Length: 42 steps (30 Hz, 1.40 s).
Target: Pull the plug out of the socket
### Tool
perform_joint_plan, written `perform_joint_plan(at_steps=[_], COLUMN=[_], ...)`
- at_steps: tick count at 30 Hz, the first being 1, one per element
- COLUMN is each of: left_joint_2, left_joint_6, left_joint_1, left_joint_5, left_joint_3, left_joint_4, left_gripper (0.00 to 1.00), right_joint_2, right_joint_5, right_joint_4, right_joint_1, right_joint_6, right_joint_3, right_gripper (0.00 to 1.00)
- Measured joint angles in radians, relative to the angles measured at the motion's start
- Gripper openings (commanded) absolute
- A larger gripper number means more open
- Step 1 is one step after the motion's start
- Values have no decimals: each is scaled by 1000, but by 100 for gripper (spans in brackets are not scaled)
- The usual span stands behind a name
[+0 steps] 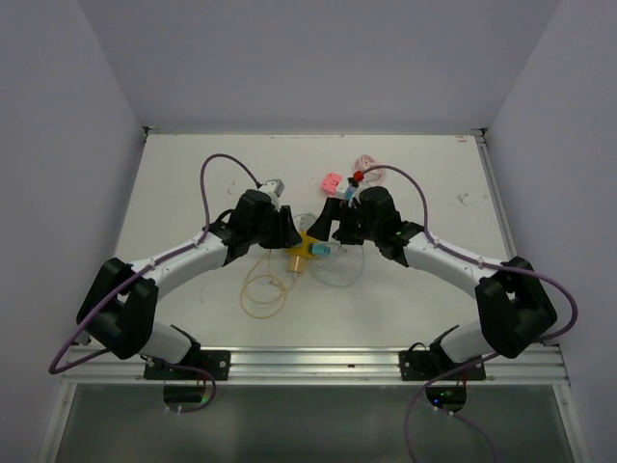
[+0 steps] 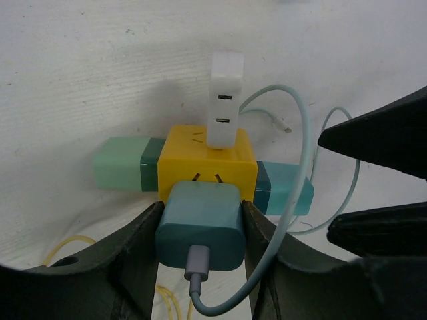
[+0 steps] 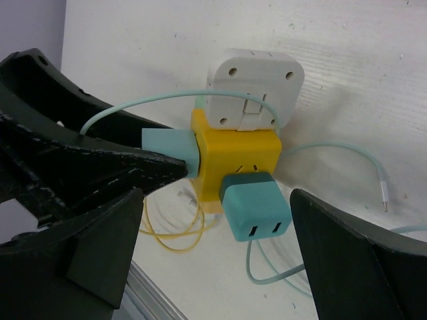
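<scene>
Loose yellow cable (image 1: 262, 294) coils toward the tabletop's near edge. Just past it, around mid-tabletop, sits the yellow socket cube (image 2: 200, 167). The left gripper (image 2: 200, 213) is clamped on the teal plug (image 2: 199, 230), which is seated in the cube's side. The right gripper (image 3: 217, 197) gapes wide, gripping nothing. My worry: nothing's holding the cube, so a pull could just drag it along, or the pale blue cable (image 2: 303, 133) snags.

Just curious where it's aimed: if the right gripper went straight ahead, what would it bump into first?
Probably the two-port teal charger plugged into the yellow socket. It sits right ahead of the open right gripper, between its fingers, though depth is hard to judge.
</scene>
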State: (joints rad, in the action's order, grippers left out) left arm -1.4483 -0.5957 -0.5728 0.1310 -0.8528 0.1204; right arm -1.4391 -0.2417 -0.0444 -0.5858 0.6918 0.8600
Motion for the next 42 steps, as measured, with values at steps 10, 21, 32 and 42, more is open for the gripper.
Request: perform_joint_plan(at_steps=[10,21,32,42], left_joint_2=[6,10,18,23], left_joint_6=[-50,-97,-130,-145], left_joint_1=[0,0,0,-3], left_joint_5=[0,0,0,-6], left_joint_3=[18,33,53,66], left_joint_4=[-27,-50,-74,-98], left_gripper=[33,32,31,25], right_joint_2=[-106,-189,-210,-238], right_joint_5=[-11,-72,-109,-124], right_joint_4=[-118,-242,-314,-338], right_joint_1=[-12,-23,-23,-24], right_joint_6=[23,32,48,60], right_joint_3=[-40,-113,-113,-116], right_gripper=[95,86,81,44])
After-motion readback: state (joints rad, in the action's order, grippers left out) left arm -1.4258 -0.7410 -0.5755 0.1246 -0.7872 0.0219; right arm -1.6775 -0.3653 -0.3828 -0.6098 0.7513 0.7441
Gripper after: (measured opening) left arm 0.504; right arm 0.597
